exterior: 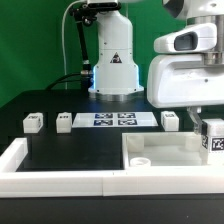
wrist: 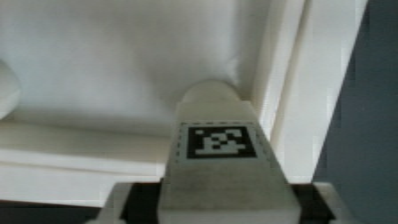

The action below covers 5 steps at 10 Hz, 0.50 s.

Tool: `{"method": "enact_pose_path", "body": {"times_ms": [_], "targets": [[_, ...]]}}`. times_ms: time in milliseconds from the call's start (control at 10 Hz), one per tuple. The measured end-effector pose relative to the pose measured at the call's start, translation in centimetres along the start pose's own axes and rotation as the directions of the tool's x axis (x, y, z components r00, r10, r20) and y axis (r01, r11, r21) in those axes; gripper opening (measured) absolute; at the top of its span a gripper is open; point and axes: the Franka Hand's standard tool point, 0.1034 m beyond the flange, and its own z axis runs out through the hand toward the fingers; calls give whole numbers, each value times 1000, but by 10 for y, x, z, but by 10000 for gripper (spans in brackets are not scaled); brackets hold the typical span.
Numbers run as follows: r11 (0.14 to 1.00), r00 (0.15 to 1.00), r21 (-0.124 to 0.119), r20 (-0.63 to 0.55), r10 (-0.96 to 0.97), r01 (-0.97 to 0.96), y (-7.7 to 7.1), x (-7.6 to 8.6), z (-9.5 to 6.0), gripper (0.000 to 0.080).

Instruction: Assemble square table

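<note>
Gripper (wrist: 217, 204) pinches a tagged leg (wrist: 217, 128) — just inside the tabletop slab (wrist: 107, 60) rim.

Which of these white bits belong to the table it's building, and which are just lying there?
For the job: square slab; far-left leg; leg beside it; leg beyond the slab; fourth leg, clamped in the gripper.
Just lying about: marker board; long border wall.
</note>
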Motion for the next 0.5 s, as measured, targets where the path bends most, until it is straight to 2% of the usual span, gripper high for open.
{"method": "enact_pose_path", "body": {"times_ms": [300, 500], "targets": [[952, 952, 4, -7, 307, -307, -3, 0, 0, 291], [855, 855, 4, -10, 519, -519, -3, -1, 0, 292]]}}
